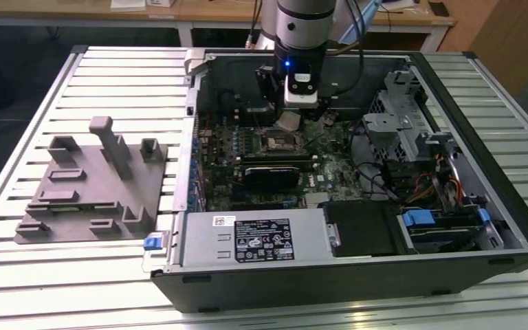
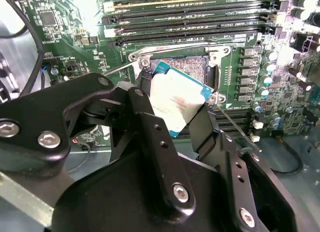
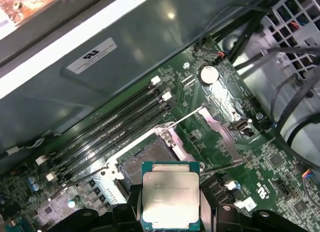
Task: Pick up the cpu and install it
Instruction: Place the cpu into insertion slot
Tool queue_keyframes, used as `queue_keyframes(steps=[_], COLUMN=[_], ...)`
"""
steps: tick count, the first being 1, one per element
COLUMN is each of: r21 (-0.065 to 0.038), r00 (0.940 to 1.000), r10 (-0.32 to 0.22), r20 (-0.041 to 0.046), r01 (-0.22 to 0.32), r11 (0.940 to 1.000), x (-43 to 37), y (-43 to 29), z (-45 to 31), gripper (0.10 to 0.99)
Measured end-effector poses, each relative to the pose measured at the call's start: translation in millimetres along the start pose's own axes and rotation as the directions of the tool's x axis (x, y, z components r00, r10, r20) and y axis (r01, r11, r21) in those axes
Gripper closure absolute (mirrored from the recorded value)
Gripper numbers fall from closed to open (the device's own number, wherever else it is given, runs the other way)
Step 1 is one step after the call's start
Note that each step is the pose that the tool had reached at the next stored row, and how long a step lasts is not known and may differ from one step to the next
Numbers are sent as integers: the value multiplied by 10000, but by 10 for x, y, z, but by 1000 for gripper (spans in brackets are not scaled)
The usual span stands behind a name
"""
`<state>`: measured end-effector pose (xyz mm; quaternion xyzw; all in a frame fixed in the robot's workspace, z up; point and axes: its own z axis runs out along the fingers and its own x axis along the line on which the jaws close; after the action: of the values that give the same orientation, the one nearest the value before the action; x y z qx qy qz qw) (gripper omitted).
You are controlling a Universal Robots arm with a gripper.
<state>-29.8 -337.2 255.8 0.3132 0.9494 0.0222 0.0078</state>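
Cpu (image 1: 289, 121) hangs gripped by its edges in my jaws, above the open socket (image 1: 276, 142), which lies at six o'clock of it in the exterior view. I judge it needs levelling and squaring to that frame, never scraping the pins.

The arm (image 1: 301, 27) hangs vertical, its end effector (image 2: 172, 111) pinching the cpu (image 3: 170, 199) between both fingers.

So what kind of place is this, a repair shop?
Probably a robotics lab or test bench. An open black computer case lies on a slatted metal table, a grey plastic fixture block beside it, and the robot's claw holds a silvery square cpu above the green motherboard.
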Motion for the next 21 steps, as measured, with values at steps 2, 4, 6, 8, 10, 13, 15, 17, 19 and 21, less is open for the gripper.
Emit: queue_keyframes(steps=[2, 4, 6, 8, 10, 13, 15, 17, 19, 21], r21=[1, 0, 1, -1, -1, -3, -3, -4, -6, -7], r00=[9998, 9993, 9985, 9975, 9961, 9930, 9904, 9874, 9839, 9799], r10=[177, 365, 541, 710, 886, 1180, 1379, 1578, 1784, 1991], r20=[9, 17, 26, 33, 42, 55, 65, 74, 84, 94], r01=[-177, -365, -541, -710, -886, -1180, -1379, -1578, -1784, -1991], r11=[9998, 9993, 9985, 9975, 9961, 9930, 9904, 9875, 9840, 9800], x=[0, 0, 0, 0, 0, 0, 0, 0, 0, 0], y=[0, 0, 0, 0, 0, 0, 0, 0, 0, 0], z=[0, 0, 0, 0, 0, 0, 0, 0, 0, 0], gripper=[545, 545, 545, 545, 545, 545, 545, 545, 545, 545])
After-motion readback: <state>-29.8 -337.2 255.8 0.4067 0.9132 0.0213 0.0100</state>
